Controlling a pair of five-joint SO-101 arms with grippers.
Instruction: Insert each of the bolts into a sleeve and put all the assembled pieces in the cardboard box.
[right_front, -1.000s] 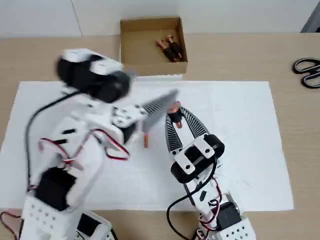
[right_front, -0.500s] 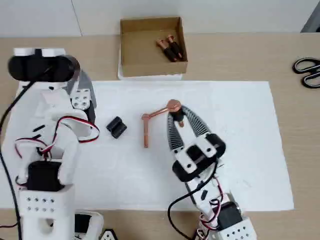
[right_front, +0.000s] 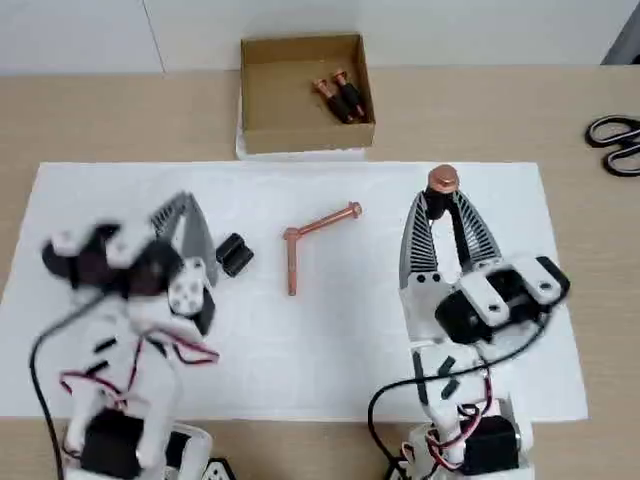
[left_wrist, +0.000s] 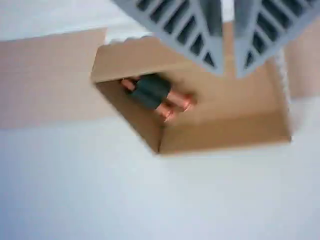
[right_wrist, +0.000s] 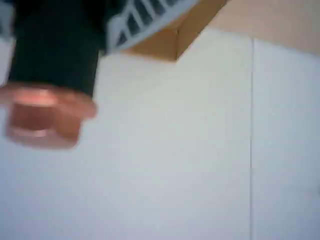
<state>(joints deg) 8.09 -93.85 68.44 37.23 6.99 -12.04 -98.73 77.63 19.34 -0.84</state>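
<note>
My right gripper (right_front: 441, 203) is shut on a black sleeve with a copper bolt head sticking out (right_front: 442, 182), held above the white sheet's far right part. In the right wrist view the sleeve (right_wrist: 55, 45) and bolt head (right_wrist: 42, 115) hang close up. Two loose copper bolts (right_front: 322, 220) (right_front: 291, 262) lie in an L at mid-sheet. Black sleeves (right_front: 233, 253) lie left of them. My left gripper (right_front: 184, 203) hovers just left of those sleeves, shut and holding nothing. The cardboard box (right_front: 262, 95) at the back holds assembled pieces (right_front: 340, 95); the left wrist view looks into the box (left_wrist: 225, 135) past its fingers (left_wrist: 190, 30).
A white sheet (right_front: 500, 330) covers most of the wooden table. Scissors (right_front: 615, 142) lie at the far right edge. The box stands just beyond the sheet's far edge on a white base (right_front: 300, 154). Open sheet lies between the two arms.
The left arm pulled back from the middle to the left, uncovering the loose bolts and sleeves. The right gripper carried its sleeve-and-bolt piece to the right and farther back.
</note>
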